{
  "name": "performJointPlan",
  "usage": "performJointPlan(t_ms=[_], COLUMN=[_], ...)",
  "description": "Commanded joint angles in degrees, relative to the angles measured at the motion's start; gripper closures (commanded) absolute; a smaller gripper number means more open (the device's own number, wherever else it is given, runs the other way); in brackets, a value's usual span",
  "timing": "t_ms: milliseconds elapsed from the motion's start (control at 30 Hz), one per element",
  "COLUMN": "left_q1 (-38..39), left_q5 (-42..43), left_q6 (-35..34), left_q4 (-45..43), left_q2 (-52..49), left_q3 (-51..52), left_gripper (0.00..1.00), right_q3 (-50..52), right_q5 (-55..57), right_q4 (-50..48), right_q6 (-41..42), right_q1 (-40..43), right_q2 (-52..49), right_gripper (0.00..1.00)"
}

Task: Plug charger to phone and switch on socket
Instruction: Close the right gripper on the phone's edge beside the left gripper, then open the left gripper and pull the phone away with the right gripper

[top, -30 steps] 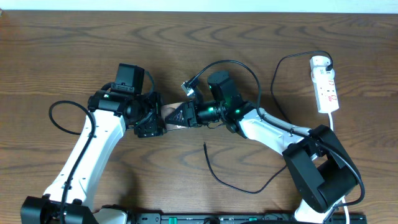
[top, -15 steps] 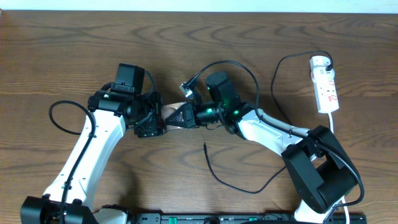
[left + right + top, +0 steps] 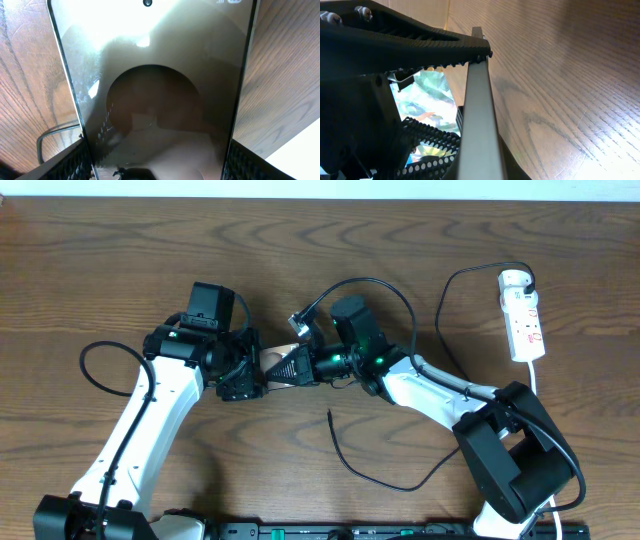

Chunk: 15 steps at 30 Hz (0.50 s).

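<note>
The phone [image 3: 276, 364] is held above the wood table between both grippers. My left gripper [image 3: 250, 370] is shut on it, fingers [image 3: 75, 161] pressing the two long edges of the phone [image 3: 155, 100], whose glossy dark face fills the left wrist view. My right gripper [image 3: 292, 366] is shut on the phone's other end; the phone [image 3: 479, 105] shows edge-on as a grey bar, the serrated upper finger [image 3: 435, 47] touching it. The charger [image 3: 372, 479], a thin black cable, lies loose on the table with its plug end [image 3: 330, 413] free. The white socket [image 3: 524, 315] lies at the far right.
A thick black arm cable [image 3: 372, 282] loops above the right wrist, another [image 3: 92, 365] loops left of the left arm. The socket's white cord [image 3: 534, 372] runs toward the right arm's base [image 3: 515, 460]. A black rail [image 3: 400, 530] lines the front edge.
My right gripper has closed onto the phone's end and shifted slightly left. The left arm, charger and socket have not moved.
</note>
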<state>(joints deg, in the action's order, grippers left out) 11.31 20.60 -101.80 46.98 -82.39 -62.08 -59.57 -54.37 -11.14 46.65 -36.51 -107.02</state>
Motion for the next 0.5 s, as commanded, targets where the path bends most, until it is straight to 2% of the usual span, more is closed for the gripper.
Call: performJointPlan(t_ms=[0, 100, 200, 467], left_q1=[0.61, 0.61, 0.61, 0.61], left_q5=[0.74, 0.74, 0.74, 1.01], left_q6=[1.51, 1.66, 1.64, 1.66], left_q4=[0.07, 0.07, 0.07, -0.02], left_q2=[1.16, 1.16, 1.16, 1.22], left_q3=[-1.90, -1.90, -1.90, -1.90], left_gripper=[0.58, 0.26, 0.12, 0.09], right_q3=[-1.05, -1.05, -1.05, -1.05], right_q5=[0.02, 0.00, 0.00, 0.02], right_q4=[0.07, 0.07, 0.07, 0.02], right_q6=[-0.44, -0.42, -0.44, -0.44], right_q1=[-0.33, -0.28, -0.28, 0.55], right_q2=[-0.26, -0.24, -0.24, -0.24], right_gripper=[0.98, 0.98, 0.99, 0.99])
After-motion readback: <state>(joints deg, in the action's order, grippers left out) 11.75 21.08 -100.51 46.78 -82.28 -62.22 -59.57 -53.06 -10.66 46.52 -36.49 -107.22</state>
